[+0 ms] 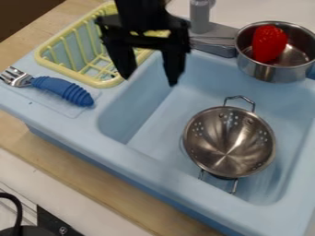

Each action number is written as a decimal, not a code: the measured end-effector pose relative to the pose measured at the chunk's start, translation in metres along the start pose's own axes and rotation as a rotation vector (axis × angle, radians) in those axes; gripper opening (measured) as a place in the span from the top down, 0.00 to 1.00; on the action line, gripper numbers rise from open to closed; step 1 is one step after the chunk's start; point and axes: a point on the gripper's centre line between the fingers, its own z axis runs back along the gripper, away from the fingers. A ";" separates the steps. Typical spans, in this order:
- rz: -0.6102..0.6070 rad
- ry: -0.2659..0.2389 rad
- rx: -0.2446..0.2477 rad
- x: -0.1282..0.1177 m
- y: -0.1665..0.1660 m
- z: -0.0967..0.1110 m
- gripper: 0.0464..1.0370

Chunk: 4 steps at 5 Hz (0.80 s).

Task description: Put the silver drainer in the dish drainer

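The silver drainer (229, 142) sits in the basin of the blue sink (154, 168). Over the sink hangs the black tool (148, 79), tips spread apart. On the sink's ledge are the yellow dish drainer (107, 84) and a blue-handled fork (61, 90). At the sink's faucet side, a metal pot (277, 71) holds a red object (269, 44). Wooden bench (80, 173) shows alongside the sink.

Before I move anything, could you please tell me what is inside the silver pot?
The silver pot holds a red strawberry-like object; whatever lies directly beneath it is covered.
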 end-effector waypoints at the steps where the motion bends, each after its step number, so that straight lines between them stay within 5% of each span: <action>1: -0.042 0.030 -0.036 -0.013 -0.015 -0.017 0.04; 4: -0.063 0.046 -0.101 -0.030 -0.031 -0.046 0.04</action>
